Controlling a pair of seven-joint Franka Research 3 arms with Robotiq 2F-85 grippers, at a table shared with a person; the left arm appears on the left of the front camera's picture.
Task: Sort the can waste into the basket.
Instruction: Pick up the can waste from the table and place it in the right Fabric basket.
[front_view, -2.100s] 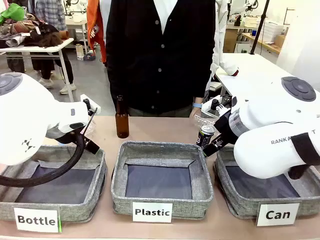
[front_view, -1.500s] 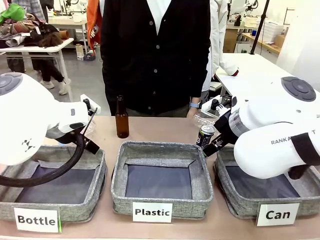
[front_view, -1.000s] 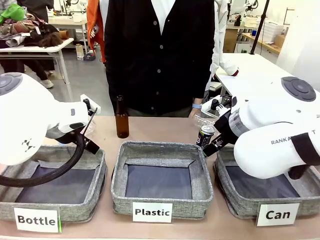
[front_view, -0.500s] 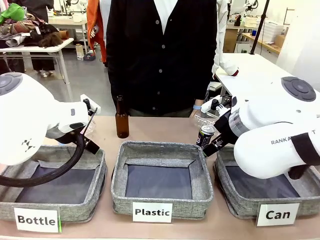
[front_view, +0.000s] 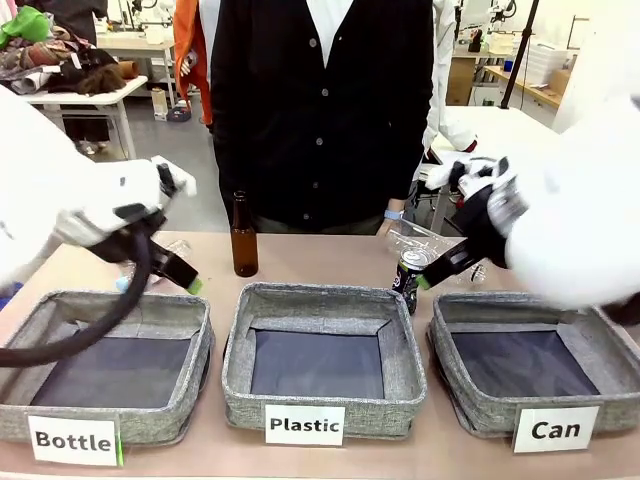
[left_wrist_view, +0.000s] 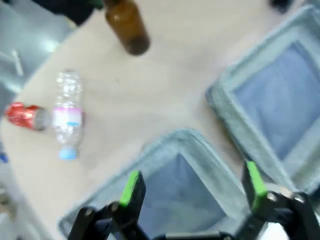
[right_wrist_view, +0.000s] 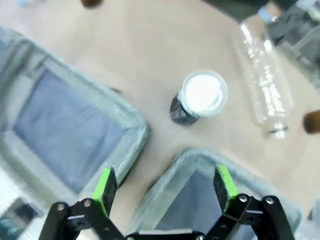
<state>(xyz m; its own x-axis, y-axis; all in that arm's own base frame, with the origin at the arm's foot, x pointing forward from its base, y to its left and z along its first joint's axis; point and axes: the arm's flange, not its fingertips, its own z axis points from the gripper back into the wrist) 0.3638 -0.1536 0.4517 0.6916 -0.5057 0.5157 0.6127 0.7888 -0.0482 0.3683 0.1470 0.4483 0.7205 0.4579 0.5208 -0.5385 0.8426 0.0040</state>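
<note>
The black can (front_view: 410, 272) with a silver top (right_wrist_view: 201, 94) stands upright on the table between the back corners of the "Plastic" and "Can" baskets. My right gripper (right_wrist_view: 165, 184) hovers open above it, its green tip (front_view: 422, 282) just right of the can. The dented red can (left_wrist_view: 25, 116) lies on its side at the table's far left beside a clear bottle (left_wrist_view: 67, 120). My left gripper (left_wrist_view: 192, 185) is open over the "Bottle" basket's back rim, holding nothing. The "Can" basket (front_view: 455, 395) sits at front right with nothing in it.
A brown glass bottle (front_view: 244, 240) stands behind the "Plastic" basket (front_view: 235, 385). A clear plastic bottle (right_wrist_view: 262, 90) lies behind the black can. The "Bottle" basket (front_view: 200, 385) is at front left. A person stands at the far side.
Both arms have swung upward and show motion blur; their wrists now sit higher with the grippers pointing down at the table. The black can and the bottles have not moved.
</note>
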